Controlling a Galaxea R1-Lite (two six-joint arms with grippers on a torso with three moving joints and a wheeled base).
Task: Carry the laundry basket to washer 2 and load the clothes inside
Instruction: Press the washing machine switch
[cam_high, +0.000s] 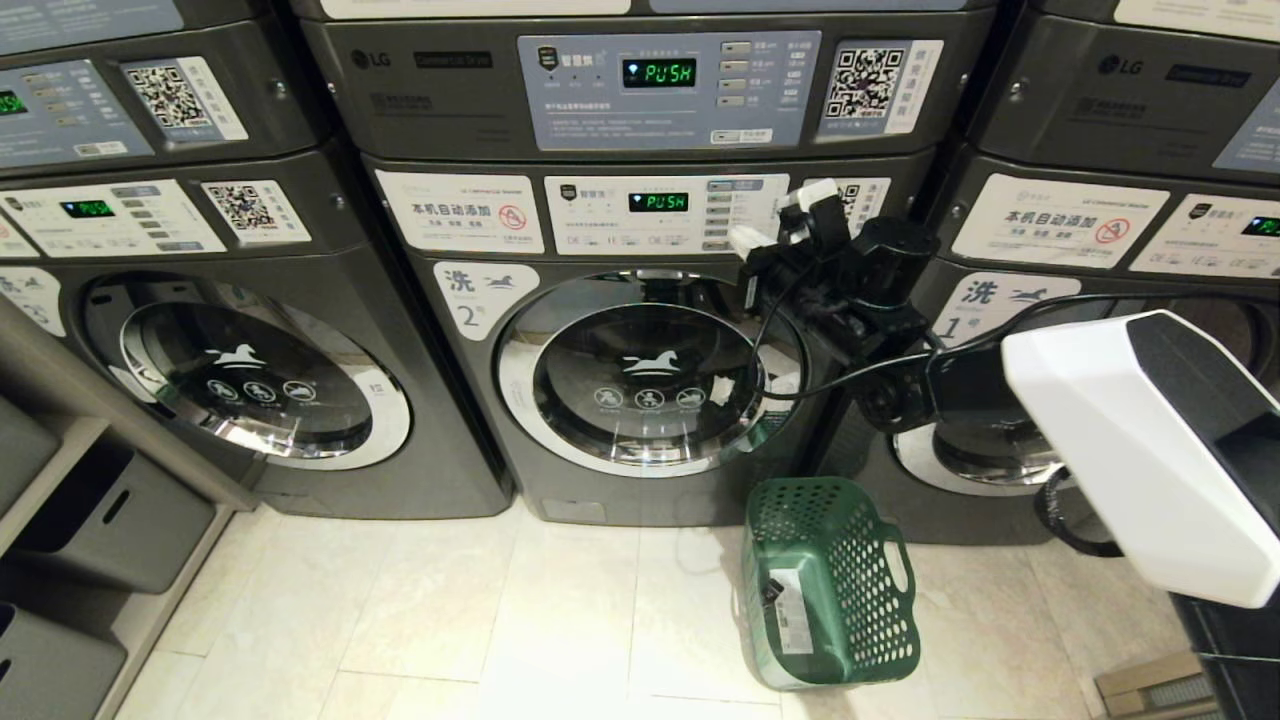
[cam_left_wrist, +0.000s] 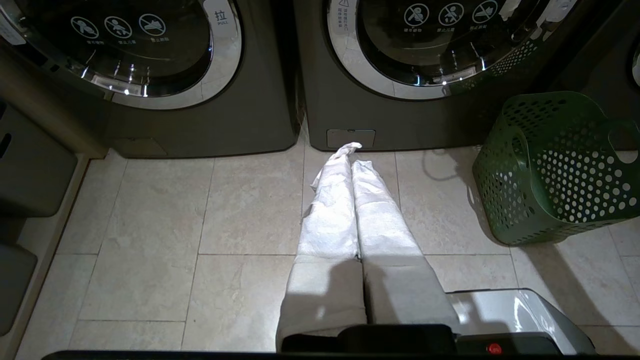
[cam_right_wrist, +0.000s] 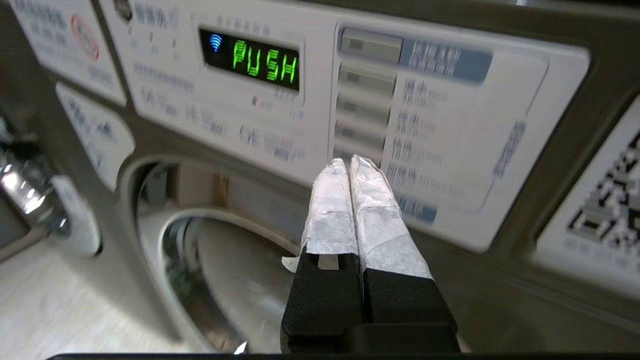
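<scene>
1. Head view puts washer 2 (cam_high: 640, 390), a dark grey front-load machine with a round chrome-rimmed glass door and a white label bearing a horse and the numeral 2, straight ahead between two machines of the same make. Its door looks closed in that view, though the right wrist view seems to show a gap beside the rim, so I cannot tell for certain. The door should be stiff and hinged; I judge the place to take hold is the chrome rim's edge nearest the basket, where the neighbouring washer carries a pull mark.

2. Just beside washer 2's lower front corner, the laundry basket (cam_high: 835, 580), dark green perforated plastic with slot handles and a white sticker on its base, stands upright on the pale tiles. It looks light and fairly rigid; a slot handle is the sensible grip.

3. No clothes show in the basket's visible part.

4. Against washer 2's control panel, the right gripper (cam_high: 790, 225) has its taped fingers (cam_right_wrist: 332, 210) pressed together, holding nothing, tips near the button column.

5. Low before washer 2's kick panel, the left gripper (cam_left_wrist: 352, 165) hangs parked, fingers together and empty.
</scene>
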